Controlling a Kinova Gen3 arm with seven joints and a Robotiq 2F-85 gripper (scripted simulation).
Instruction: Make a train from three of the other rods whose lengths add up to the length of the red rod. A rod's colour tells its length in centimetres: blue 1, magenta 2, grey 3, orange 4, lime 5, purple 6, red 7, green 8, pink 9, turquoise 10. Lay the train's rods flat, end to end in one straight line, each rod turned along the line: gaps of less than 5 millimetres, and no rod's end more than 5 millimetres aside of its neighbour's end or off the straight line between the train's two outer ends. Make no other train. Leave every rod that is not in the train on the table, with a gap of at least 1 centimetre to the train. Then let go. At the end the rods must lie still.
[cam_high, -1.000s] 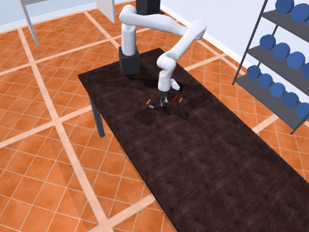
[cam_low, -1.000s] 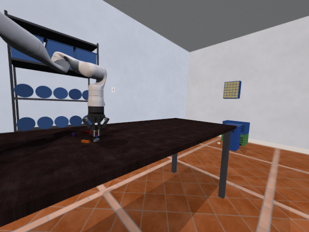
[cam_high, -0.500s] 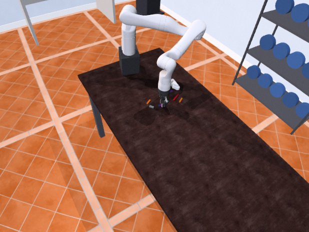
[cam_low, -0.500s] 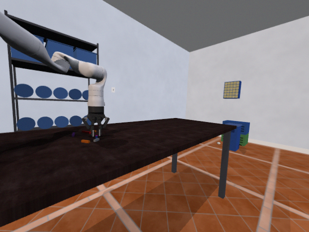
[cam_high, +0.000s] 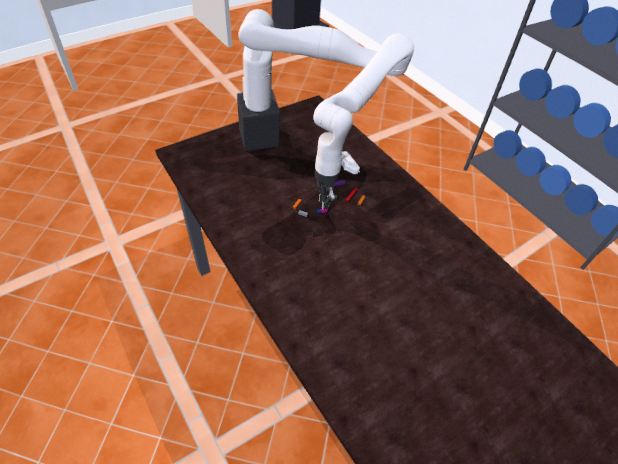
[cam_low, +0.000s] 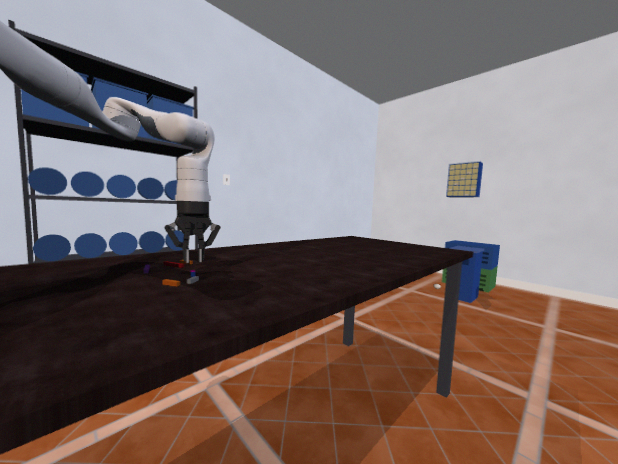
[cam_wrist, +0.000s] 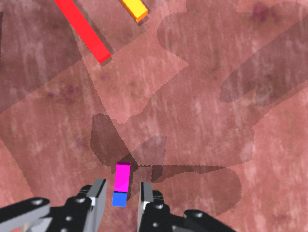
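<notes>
Mid-table, a bit above center in the top view: that's where we find the whole cluster of rods, on the dark table (cam_high: 450, 320).
Gripper: the gripper (cam_wrist: 123, 196) points straight down over the magenta and blue pair, and we see its fingers parted with a gap on each side of the rods, so it's open and holding nothing. In the exterior view the fingertips hang just above the table.
Magenta rod: the magenta rod (cam_wrist: 122, 177) lies flat at lower center of the wrist view, between the two fingers but not touching either.
Blue rod: the blue rod (cam_wrist: 119, 200) sits end to end with the magenta one, right at its lower end, in line as far as we can tell.
Grey rod: the grey rod (cam_high: 302, 213) lies just left of the magenta and blue pair in the top view, with a small gap.
Orange rods: one orange rod (cam_high: 297, 203) sits up-left of the grey one; a second orange rod (cam_high: 361, 200) lies right of the red.
Red rod: the red rod (cam_wrist: 83, 30) runs diagonally at upper left of the wrist view, well apart from the pair.
Purple rod: the purple rod (cam_high: 340, 183) peeks out beside the wrist.
Background: a shelf rack (cam_high: 500, 85) with blue cylinders fills the right edge.
</notes>
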